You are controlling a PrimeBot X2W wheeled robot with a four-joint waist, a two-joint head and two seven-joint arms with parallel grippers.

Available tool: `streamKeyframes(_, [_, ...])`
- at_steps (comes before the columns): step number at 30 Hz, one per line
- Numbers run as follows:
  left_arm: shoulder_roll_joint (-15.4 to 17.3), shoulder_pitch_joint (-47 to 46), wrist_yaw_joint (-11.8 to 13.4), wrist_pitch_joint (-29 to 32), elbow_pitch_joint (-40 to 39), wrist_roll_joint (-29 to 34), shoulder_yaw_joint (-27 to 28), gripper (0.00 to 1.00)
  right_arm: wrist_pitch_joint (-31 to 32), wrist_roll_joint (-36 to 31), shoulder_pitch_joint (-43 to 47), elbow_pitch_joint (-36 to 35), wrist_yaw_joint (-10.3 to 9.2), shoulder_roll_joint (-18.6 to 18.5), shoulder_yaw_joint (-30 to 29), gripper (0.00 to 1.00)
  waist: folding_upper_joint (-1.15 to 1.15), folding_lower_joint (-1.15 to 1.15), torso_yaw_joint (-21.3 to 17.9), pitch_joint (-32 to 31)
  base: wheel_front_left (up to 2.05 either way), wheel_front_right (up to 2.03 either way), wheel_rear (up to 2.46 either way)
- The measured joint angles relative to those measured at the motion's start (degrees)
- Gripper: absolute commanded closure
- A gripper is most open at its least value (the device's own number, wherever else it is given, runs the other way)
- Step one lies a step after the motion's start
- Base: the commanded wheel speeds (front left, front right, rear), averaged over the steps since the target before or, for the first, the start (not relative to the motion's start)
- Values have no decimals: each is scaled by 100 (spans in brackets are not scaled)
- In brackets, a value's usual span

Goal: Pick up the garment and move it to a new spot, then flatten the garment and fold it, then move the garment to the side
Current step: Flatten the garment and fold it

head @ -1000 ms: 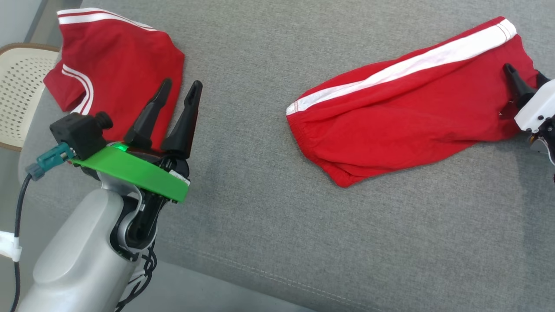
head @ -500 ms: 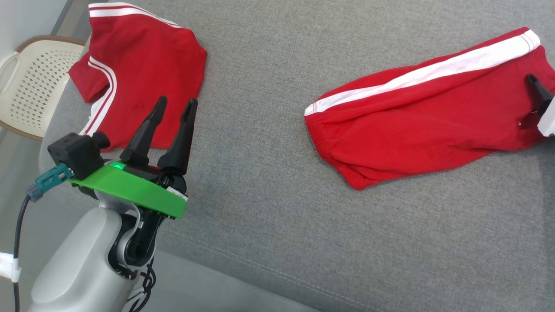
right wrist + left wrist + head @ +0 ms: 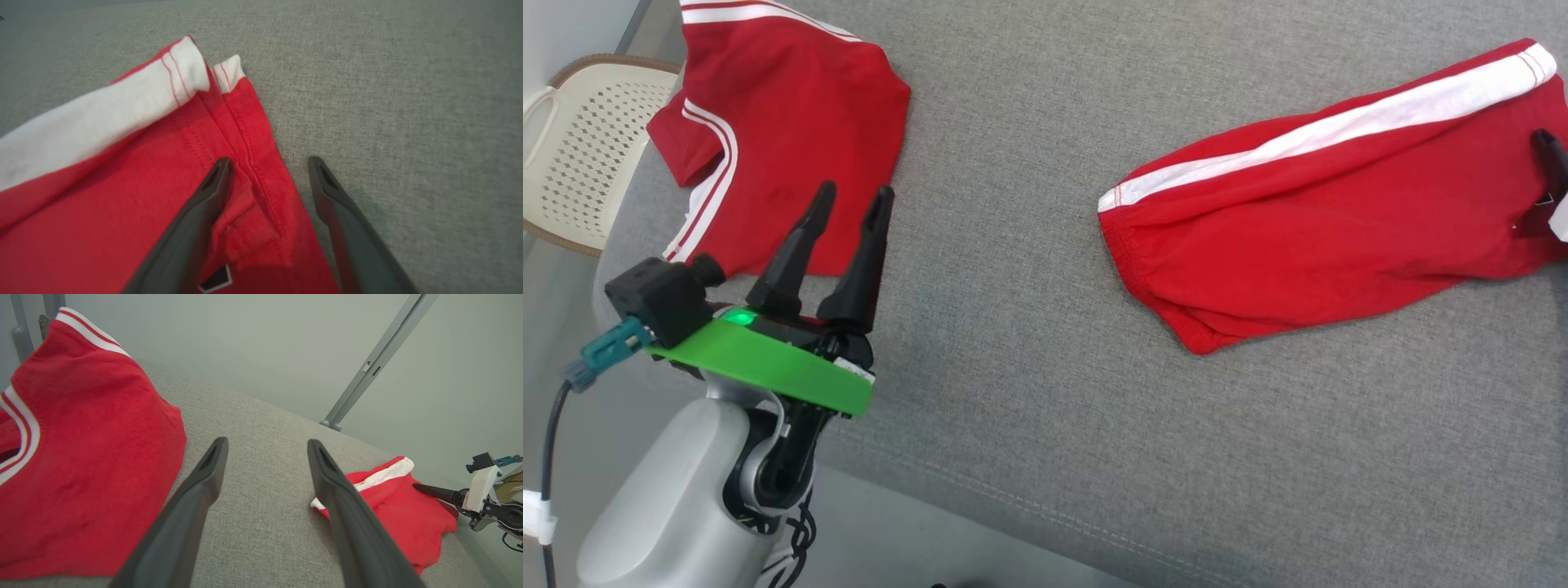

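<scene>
Red shorts (image 3: 1307, 220) lay on the right part of the grey woven cushion (image 3: 1029, 384). The cloth was a soft knit, lightly creased, with one broad white side stripe (image 3: 1339, 131). The gathered elastic waistband (image 3: 1123, 245) pointed toward the middle of the cushion and the stitched leg hems toward the right edge. In the right wrist view, two hem layers showed double rows of red stitching, and the upper layer's white end curled over.

Right gripper (image 3: 269, 160): jaws spread and nothing clamped. It straddled the hem edge of the shorts, with one finger over red cloth and the other over bare cushion. Contact with the cloth could not be judged.

Left gripper (image 3: 856, 189): jaws spread and empty, raised over the near left part of the cushion. Its fingertips pointed at the lower edge of a red T-shirt (image 3: 784, 122).

The T-shirt lay flat at the far left corner, well apart from the shorts. It had white bands at the sleeve and collar.

A green plate (image 3: 768, 367) and a black cube camera (image 3: 658, 294) sat on the left wrist. A cream perforated plastic chair (image 3: 572, 155) stood beyond the cushion's left edge. A grey metal post (image 3: 376, 363) leaned against the pale wall.

A small black-and-white tag (image 3: 214, 279) sat inside the shorts near the hem. No writing on it was legible.
</scene>
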Motion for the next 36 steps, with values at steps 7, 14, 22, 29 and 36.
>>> streamKeyframes(7, [154,109,69,-14,11,54,249,0,18,633,-72,-67,163,578,-271,100,0,0,-182,6,0,0,0])
streamKeyframes(14, [155,314,67,-15,118,55,290,0,-132,942,277,-155,263,658,-477,100,0,0,-533,-117,0,0,0])
streamKeyframes(22, [172,672,42,-14,364,80,240,0,-353,1427,946,-181,313,755,-810,100,0,0,-1042,-404,0,0,0])
streamKeyframes(29, [304,1000,33,-14,465,360,-22,0,-508,1904,1750,-155,363,850,-1160,100,0,0,-1496,-756,0,0,0])
streamKeyframes(36, [245,1083,14,-14,425,414,-204,0,-910,2383,2234,-350,361,776,-1757,100,0,0,-1840,-1124,0,0,0])
